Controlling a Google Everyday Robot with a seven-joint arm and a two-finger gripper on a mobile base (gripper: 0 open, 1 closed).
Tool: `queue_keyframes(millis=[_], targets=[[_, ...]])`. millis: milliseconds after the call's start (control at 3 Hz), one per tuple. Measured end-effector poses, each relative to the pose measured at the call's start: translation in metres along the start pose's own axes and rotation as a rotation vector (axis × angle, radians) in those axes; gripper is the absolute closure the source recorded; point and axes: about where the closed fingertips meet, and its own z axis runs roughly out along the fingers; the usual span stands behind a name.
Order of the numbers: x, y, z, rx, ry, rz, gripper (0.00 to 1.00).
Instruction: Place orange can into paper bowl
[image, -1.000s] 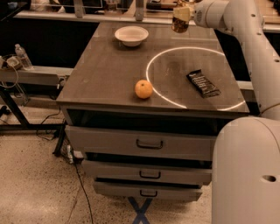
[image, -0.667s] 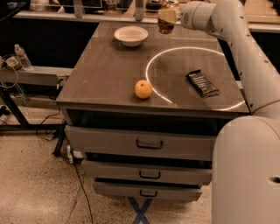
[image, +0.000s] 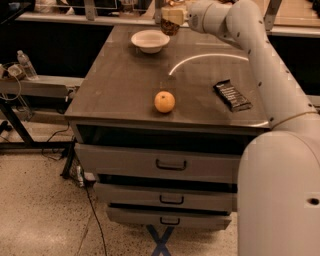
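Single camera view, set high on the robot's own side, facing forward and down across the tabletop (image: 125, 95). It stands at mid range: the drawers (image: 170, 164) and floor (image: 40, 210) fill the lower frame. The claw (image: 172, 15), closed on the orange can (image: 170, 27), sits at the far top edge. The paper bowl (image: 150, 41) lies just left of the claw and lower.

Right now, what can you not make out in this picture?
Camera view:
- can: top hidden by the pincer gripping it, in the air just right of the bowl.
- can's height above the table: one view, no depth.
- bar: label too small to read.
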Motion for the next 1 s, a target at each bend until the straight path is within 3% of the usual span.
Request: queue_keyframes(millis=[333, 667, 1000], targets=[[-0.006, 0.013, 0.024, -0.019, -0.064, -0.031, 1.00], [-0.008, 0.020, 0.047, 0.012, -0.092, -0.094, 1.00], [-0.008, 0.020, 0.060, 0.085, -0.082, -0.193, 1.00]])
